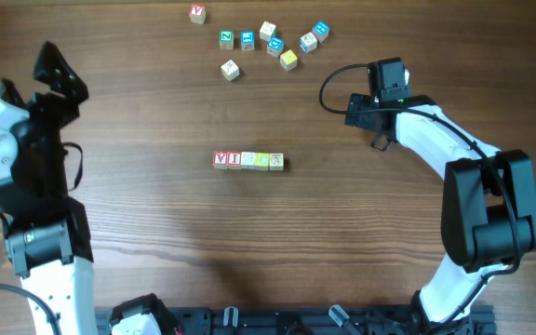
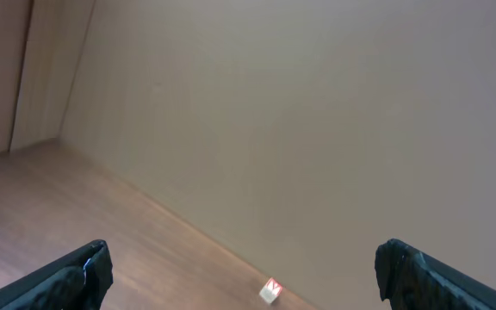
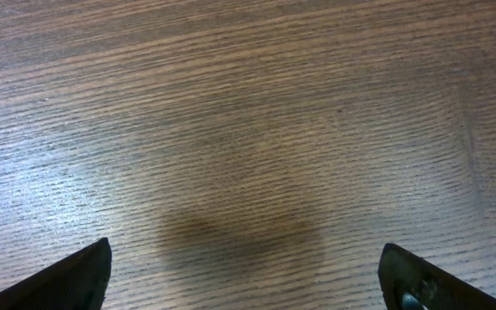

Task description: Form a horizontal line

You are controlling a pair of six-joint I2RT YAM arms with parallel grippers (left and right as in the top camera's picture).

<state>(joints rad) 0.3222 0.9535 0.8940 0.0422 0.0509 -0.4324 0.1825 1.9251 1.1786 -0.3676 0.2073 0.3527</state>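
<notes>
While both arms sit apart from the cubes | horizontal line (image 1: pixel 248 160): 5 cubes touching in a straight row mid-worktop (image 1: pixel 361 242); 2 red-lettered ones at its left end | left claw (image 2: pixel 241 269): jaws spread wide, holding nothing | right claw (image 3: pixel 246 274): jaws spread wide, holding nothing, over bare wood | loose cubes (image 1: pixel 268 42): scattered near far edge

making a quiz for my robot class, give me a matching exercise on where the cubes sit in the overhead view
Things:
1 row of cubes
2 lone red-lettered cube
3 loose yellow cube

Places:
a top left, apart from the others
b lower edge of the scattered cluster
c middle of the table, set side by side

Pairs: 1-c; 2-a; 3-b
</notes>
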